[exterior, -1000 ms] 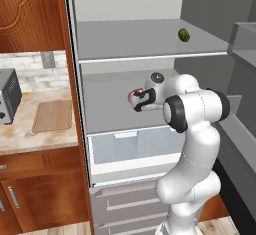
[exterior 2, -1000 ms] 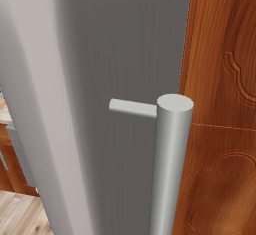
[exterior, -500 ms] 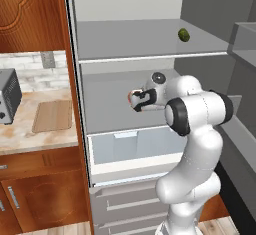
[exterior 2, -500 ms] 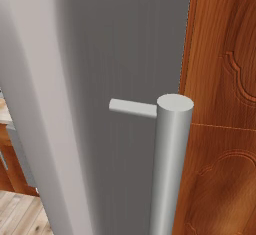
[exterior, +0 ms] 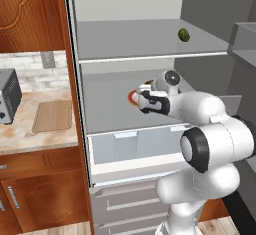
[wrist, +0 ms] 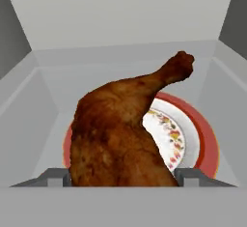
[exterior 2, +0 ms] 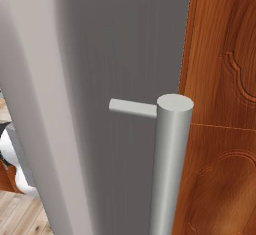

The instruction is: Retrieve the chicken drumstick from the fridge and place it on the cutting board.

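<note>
Hand view showed your hand (wrist: 123,177) closed around the chicken drumstick (wrist: 120,139), above the plate (wrist: 193,139) inside the fridge (exterior: 125,104). If you withdrew carelessly, it could slip before the cutting board (exterior: 53,115).

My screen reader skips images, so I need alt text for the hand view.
A brown chicken drumstick sits between the gripper fingers, above a white plate with an orange rim. Behind it are the fridge's grey shelf and back wall.

Drumstick (wrist: 120,134): rough, browned skin. Plate (wrist: 193,139): glossy. Fridge (exterior: 125,44) shelves: smooth matt grey. Cutting board (exterior: 52,115): pale wood.
</note>
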